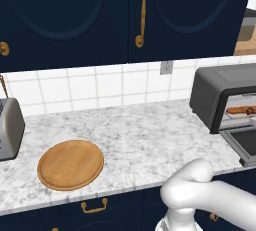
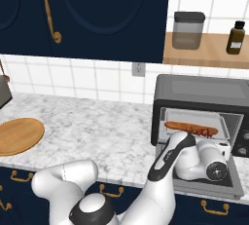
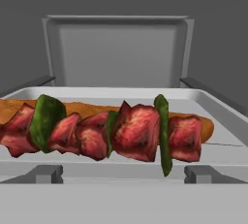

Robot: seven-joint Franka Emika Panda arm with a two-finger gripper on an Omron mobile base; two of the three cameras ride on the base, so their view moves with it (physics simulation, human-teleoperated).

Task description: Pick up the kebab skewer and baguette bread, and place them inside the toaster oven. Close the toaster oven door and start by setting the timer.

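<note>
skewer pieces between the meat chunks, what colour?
Green, on the red-meat kebab skewer. Clearest in the hand view.

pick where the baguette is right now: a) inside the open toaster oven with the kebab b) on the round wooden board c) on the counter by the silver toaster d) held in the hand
a: the baguette bread lies on the tray inside the toaster oven, just behind the kebab skewer, and the toaster oven door hangs open.

Light was even and soft across the rendered kitchen, with faint shadows. The toaster oven (image 2: 199, 107) cavity was dim and grey inside. The kebab skewer (image 3: 104, 133) looked sharp up close; base views were coarse, slightly pixelated.
</note>
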